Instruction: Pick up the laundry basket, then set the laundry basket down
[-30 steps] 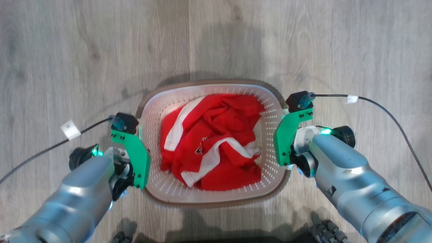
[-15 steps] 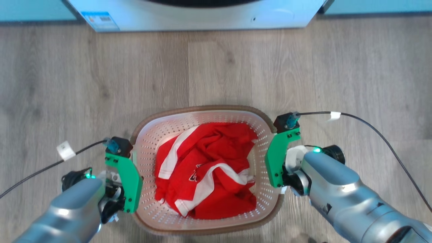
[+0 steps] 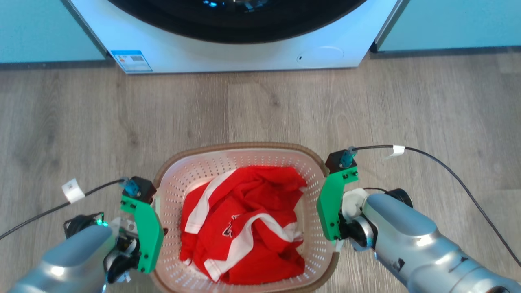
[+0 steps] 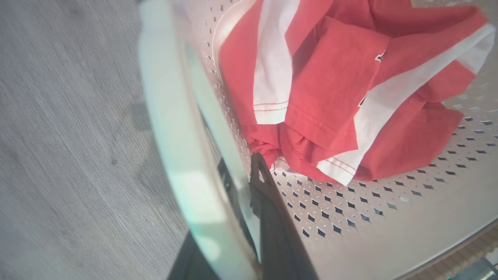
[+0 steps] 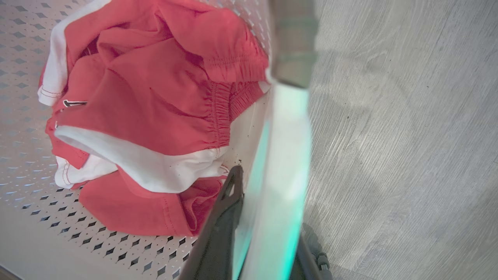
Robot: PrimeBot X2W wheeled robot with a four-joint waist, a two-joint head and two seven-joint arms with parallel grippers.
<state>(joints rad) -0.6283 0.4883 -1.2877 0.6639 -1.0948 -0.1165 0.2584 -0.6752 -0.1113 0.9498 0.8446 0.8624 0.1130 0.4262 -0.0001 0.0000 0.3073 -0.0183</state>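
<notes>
The laundry basket [image 3: 240,146], white and perforated with a brown woven rim, sits at the bottom centre of the head view between my arms. A red garment with white stripes [image 3: 244,228] lies crumpled inside it. My left gripper [image 4: 233,206] is shut on the basket's left white handle [image 4: 179,147], one dark finger [image 4: 268,217] inside the wall and one outside. My right gripper [image 5: 264,217] is shut on the right handle [image 5: 286,155] in the same way, its inner finger [image 5: 225,217] beside the cloth. The green wrist mounts [image 3: 143,232] [image 3: 331,203] hide the fingers in the head view.
A white washing machine [image 3: 244,53] with a dark round door stands just beyond the basket across a strip of grey wood floor [image 3: 264,106]. Teal panels [image 3: 40,28] [image 3: 447,24] flank it. Black cables [image 3: 452,173] [image 3: 40,214] trail from both wrists over the floor.
The head camera's picture has shifted: the washing machine has come into view at the top, and the basket and arms sit lower. Both grippers keep their hold on the handles.
</notes>
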